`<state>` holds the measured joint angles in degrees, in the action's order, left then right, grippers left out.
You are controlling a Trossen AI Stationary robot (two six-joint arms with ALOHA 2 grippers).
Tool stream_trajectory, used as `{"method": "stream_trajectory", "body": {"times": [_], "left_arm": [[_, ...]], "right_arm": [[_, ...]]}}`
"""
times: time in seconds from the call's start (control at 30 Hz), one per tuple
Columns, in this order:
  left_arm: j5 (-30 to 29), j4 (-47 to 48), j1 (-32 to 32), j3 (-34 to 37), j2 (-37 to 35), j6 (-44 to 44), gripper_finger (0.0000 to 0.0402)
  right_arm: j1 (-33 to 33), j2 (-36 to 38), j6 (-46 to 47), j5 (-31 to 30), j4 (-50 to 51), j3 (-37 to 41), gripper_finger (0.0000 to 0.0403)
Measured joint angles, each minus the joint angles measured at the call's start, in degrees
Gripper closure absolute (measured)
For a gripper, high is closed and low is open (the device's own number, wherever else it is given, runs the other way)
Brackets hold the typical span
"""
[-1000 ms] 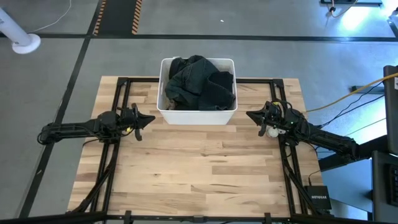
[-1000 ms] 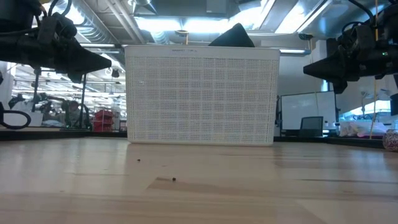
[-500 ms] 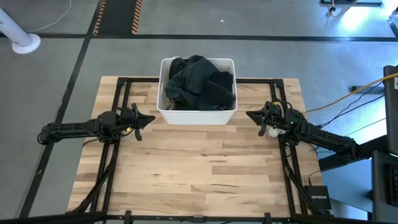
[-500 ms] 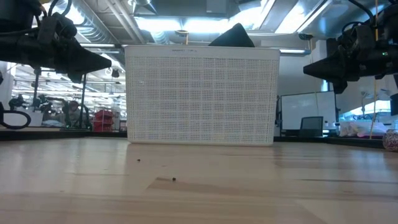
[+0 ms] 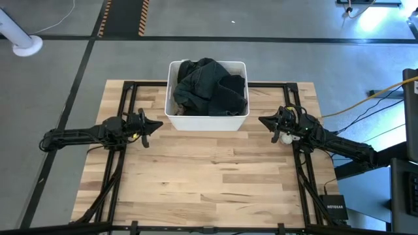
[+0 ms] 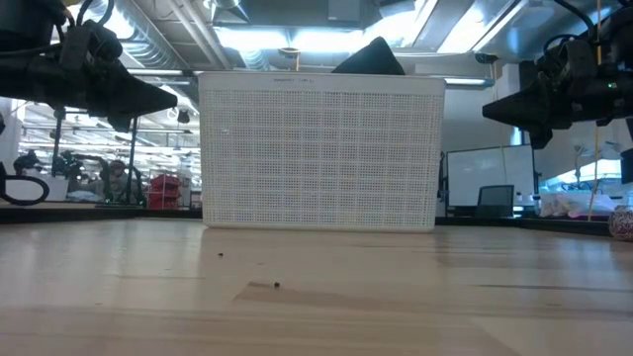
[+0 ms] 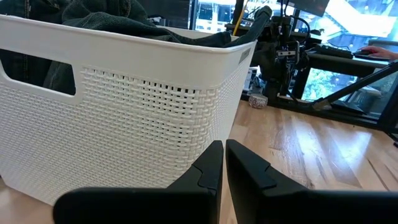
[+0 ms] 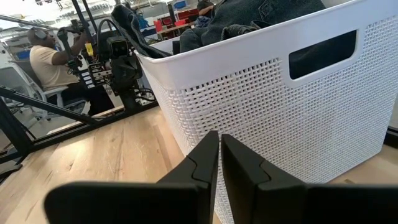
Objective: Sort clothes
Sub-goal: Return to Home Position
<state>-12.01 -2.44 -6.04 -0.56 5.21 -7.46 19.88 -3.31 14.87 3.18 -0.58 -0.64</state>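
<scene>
Dark clothes (image 5: 209,88) heaped in white bin (image 5: 208,122) at far side of table (image 5: 209,176). Left jaws closed, empty, hovering left of bin; right jaws closed, empty, hovering right.

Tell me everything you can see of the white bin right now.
The white bin is a rectangular plastic basket with woven-pattern perforated walls, a smooth rim and a cut-out handle slot in each end. It stands upright, centred at the wooden table's far edge, heaped with dark clothes that rise above its rim. The left pincer and right pincer flank it without touching.
</scene>
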Motion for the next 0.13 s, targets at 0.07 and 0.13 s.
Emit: {"method": "stream_trajectory", "body": {"times": [0.07,0.13], "left_arm": [[0.00,0.00,0.00,0.00,0.00,-0.01,0.0386],[-0.01,0.00,0.00,0.00,0.00,0.00,0.0386]], "right_arm": [[0.00,0.02,0.02,0.00,0.00,0.00,0.0368],[0.00,0.00,0.00,0.01,0.00,0.00,0.0368]]}}
